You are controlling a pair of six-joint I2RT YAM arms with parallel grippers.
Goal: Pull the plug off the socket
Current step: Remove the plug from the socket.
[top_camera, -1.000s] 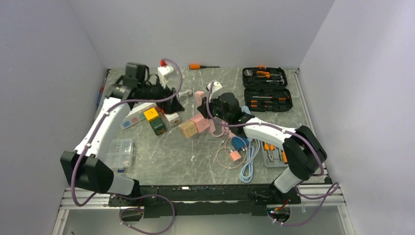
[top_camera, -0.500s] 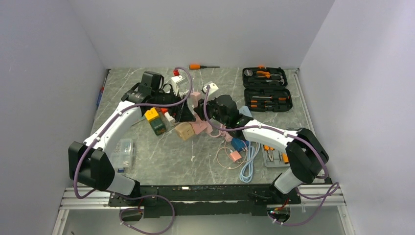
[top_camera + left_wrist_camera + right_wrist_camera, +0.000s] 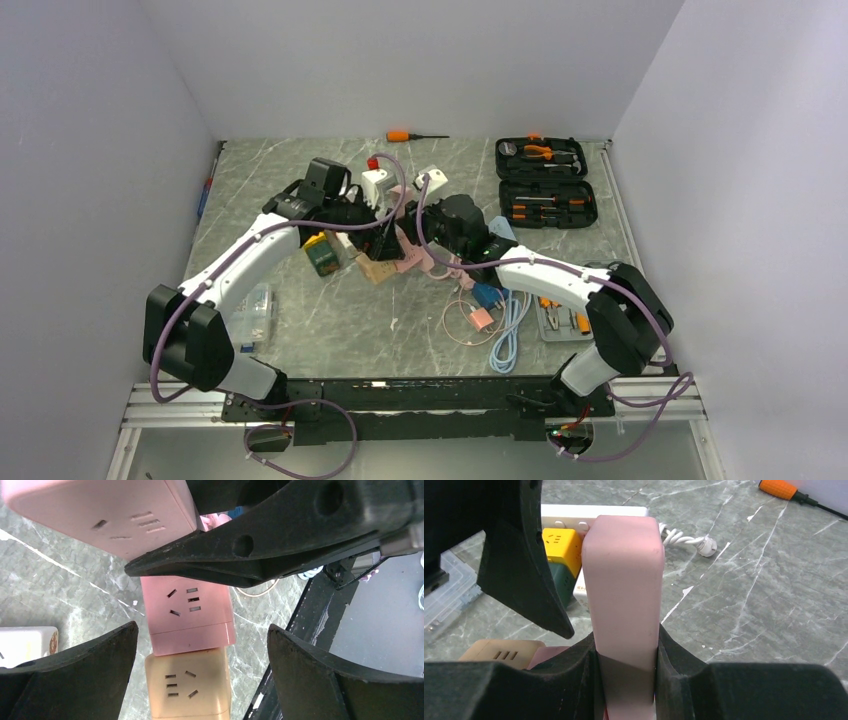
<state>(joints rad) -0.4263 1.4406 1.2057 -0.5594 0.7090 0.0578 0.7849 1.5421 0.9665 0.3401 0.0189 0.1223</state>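
1. A smooth, matte pink socket block (image 3: pixel 624 580), round-edged, stands upright, clamped between the right fingers (image 3: pixel 704 685) above the marbled grey surface (image 3: pixel 774 580).
2. The left fingers (image 3: pixel 75 670) gape wide over a pink socket cube (image 3: pixel 187 610) touching a beige socket cube (image 3: pixel 187 690).
3. The block's lower end is hidden; perhaps a plug sits there.

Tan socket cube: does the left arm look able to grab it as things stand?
Probably yes: the left pincer is open, the tan socket cube shows between its fingers, and only the adjoining pink cube shares the gap. The right pincer grips another pink block.
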